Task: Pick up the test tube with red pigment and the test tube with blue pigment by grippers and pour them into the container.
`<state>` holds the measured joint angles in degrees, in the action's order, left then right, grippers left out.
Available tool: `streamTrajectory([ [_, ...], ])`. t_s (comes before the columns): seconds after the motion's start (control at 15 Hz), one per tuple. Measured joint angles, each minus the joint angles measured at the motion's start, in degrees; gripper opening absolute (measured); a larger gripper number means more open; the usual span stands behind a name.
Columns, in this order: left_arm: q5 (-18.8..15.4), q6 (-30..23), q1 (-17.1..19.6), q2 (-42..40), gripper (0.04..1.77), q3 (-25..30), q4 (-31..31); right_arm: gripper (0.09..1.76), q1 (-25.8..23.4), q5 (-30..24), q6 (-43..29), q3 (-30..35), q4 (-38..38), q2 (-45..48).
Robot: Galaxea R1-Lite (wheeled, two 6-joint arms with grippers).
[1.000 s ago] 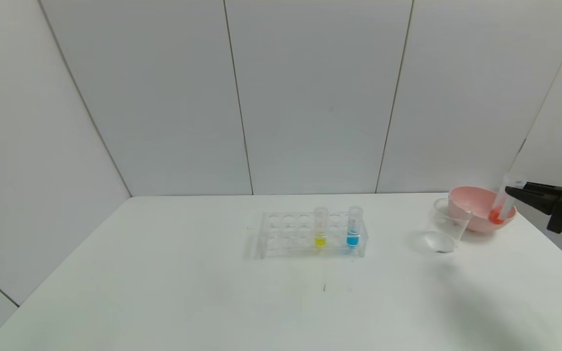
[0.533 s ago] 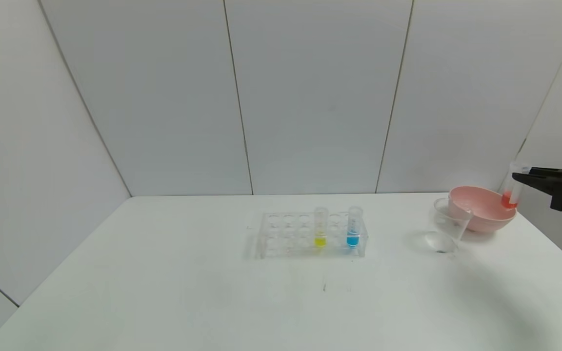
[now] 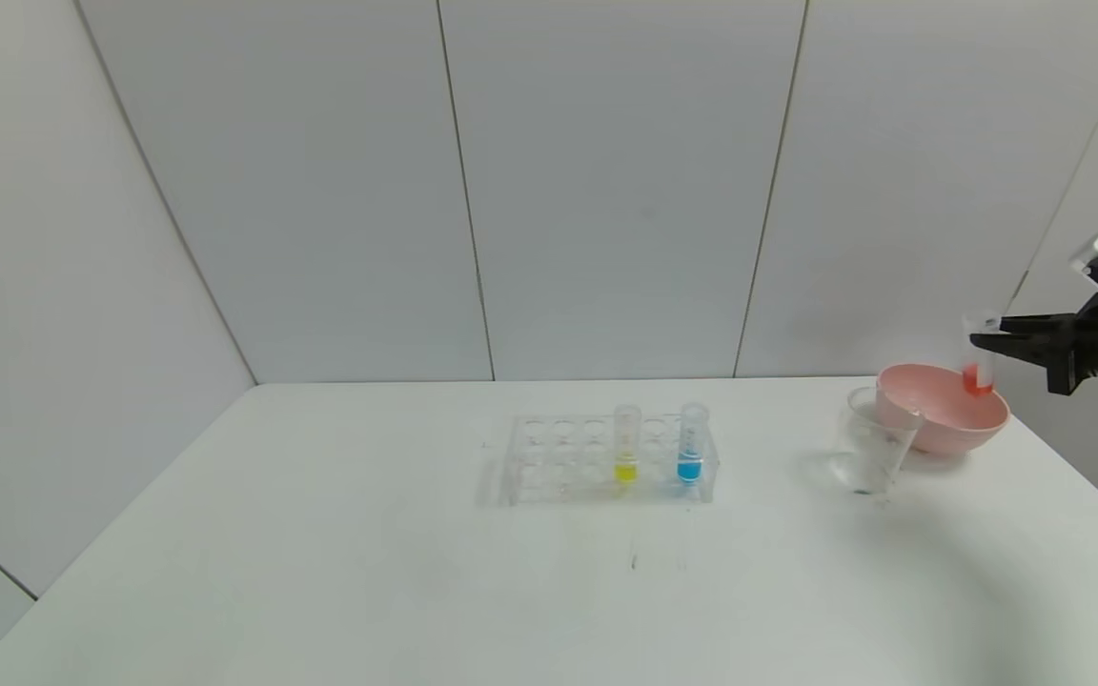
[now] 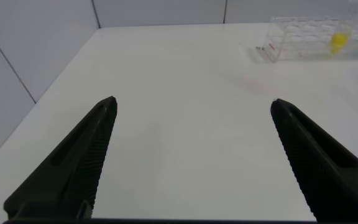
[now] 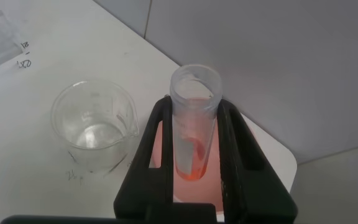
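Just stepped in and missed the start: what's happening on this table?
The right hand holds the red tube upright above the pink bowl, beside the clear cup, which looks empty. The blue tube and a yellow one stand in the rack. The left hand hangs open over bare table, well away from the rack.

Bright, even overhead light; a soft shadow spreads on the table (image 3: 940, 591) near the right edge (faint, diffuse), and straight wall seams bow at the edges.
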<state>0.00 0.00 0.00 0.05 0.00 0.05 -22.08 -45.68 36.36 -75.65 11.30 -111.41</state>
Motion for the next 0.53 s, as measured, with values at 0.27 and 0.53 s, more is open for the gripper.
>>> streamTrajectory([
  [0.27, 0.0, 0.0, 0.0, 0.0, 1.76, 0.0, -0.02, 0.49, 1.93, 3.47, 11.59, -6.84, -13.21, -2.34],
  [0.53, 0.0, 0.0, 0.0, 0.0, 1.76, 0.0, 0.0, 0.49, 5.13, 7.5, 17.03, -12.69, -21.57, -3.25],
])
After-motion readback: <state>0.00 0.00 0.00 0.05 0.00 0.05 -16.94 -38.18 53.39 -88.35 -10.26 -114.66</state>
